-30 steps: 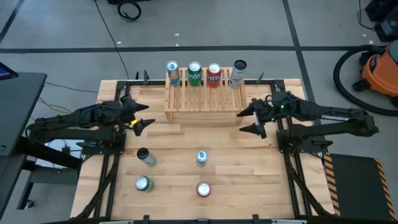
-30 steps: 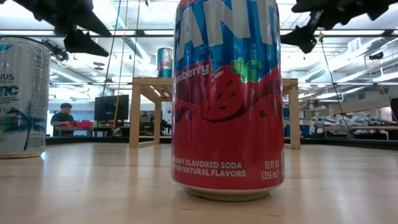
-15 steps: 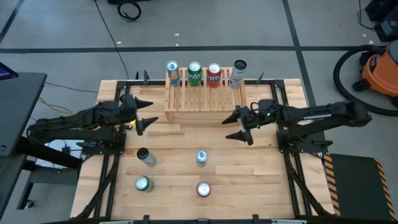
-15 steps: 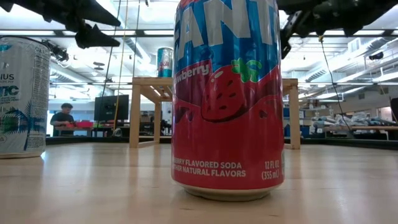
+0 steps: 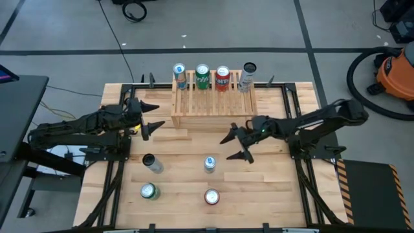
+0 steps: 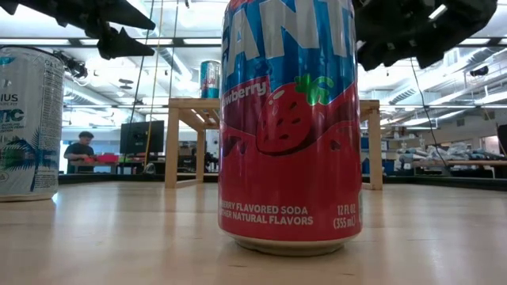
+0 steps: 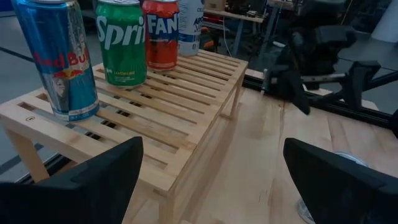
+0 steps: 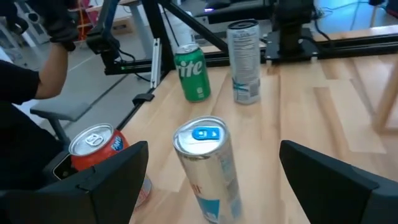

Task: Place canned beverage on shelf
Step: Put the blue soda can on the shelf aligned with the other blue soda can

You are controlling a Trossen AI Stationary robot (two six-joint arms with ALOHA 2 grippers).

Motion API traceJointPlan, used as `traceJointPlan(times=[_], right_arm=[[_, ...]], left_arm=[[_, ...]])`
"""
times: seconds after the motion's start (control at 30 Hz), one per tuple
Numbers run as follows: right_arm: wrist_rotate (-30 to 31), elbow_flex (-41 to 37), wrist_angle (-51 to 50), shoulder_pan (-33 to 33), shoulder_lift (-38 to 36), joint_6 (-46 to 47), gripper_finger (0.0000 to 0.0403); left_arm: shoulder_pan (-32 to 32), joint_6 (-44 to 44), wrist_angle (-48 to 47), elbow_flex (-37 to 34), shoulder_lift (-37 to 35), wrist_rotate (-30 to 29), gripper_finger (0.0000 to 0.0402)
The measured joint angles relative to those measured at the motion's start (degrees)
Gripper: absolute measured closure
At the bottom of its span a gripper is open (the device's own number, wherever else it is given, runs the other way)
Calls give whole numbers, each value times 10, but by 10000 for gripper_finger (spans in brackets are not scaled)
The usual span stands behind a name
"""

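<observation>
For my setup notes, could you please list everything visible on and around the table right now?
Shelf: one, light natural wood, slatted top, far middle of the table.
Cans on the shelf: four in a row along its back: blue Red Bull, green Sprite, red Fanta, white and grey can.
Cans on the table: four upright in front of the shelf: dark-topped grey can, slim blue-tabbed can, green Sprite can, red strawberry Fanta can.
Table: one, pale wood planks, black frame.
Vacuum: one, orange, on the floor at right.
Left gripper: open, empty, by the shelf's left end.
Right gripper: open, empty, behind and to the right of the slim can.
</observation>
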Motion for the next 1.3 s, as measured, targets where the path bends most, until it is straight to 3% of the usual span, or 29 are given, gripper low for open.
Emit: traceJointPlan(times=[0.27,0.53,0.8,1.3], right_arm=[[25,7,105,39,96,-2,30],[76,69,106,56,180,-21,30],[59,114,111,63,240,8,30],[84,127,91,76,232,24,30]], left_arm=[[0,-7,0,0,0,0,12],[0,-7,-3,0,0,0,12],[0,-2,-14,0,0,0,12],[0,25,-28,0,0,6,12]])
